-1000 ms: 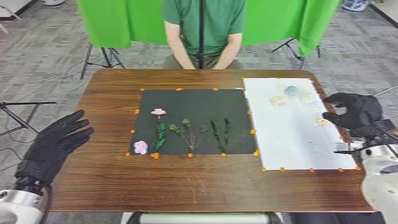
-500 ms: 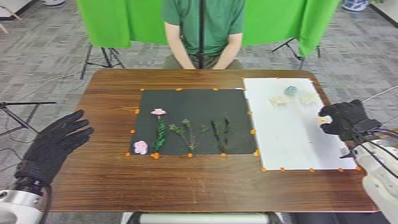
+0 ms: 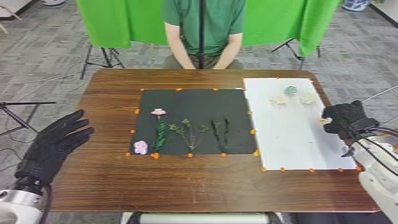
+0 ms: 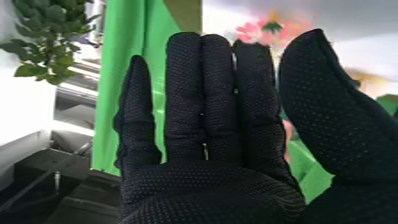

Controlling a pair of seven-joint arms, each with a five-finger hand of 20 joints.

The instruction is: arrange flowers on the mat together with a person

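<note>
My right hand (image 3: 346, 118) is at the white mat's (image 3: 284, 135) right edge, beside a small pale flower (image 3: 325, 120). In the right wrist view the hand (image 4: 218, 195) shows straight fingers and an extended thumb, holding nothing. A teal flower (image 3: 290, 90) and two cream flowers (image 3: 278, 100) lie near the white mat's far end. The black mat (image 3: 191, 102) bears a pink flower (image 3: 159, 112) above a leafy green stem (image 3: 161, 137), a pale pink flower (image 3: 140, 147), a branching sprig (image 3: 189, 132) and dark green stems (image 3: 221, 135). My left hand (image 3: 58, 142) hovers open at the table's left edge.
Orange pieces line the edges of both mats on the brown table (image 3: 200, 187). In the right wrist view, pink blossoms (image 4: 258, 32) and a green curtain (image 4: 124, 30) stand behind the hand, with a leafy plant (image 4: 44, 40) off to one side.
My right hand has moved nearer to the robot and slightly inward, then shifted a little back outward. The left hand and the flowers on the black mat have kept their places.
</note>
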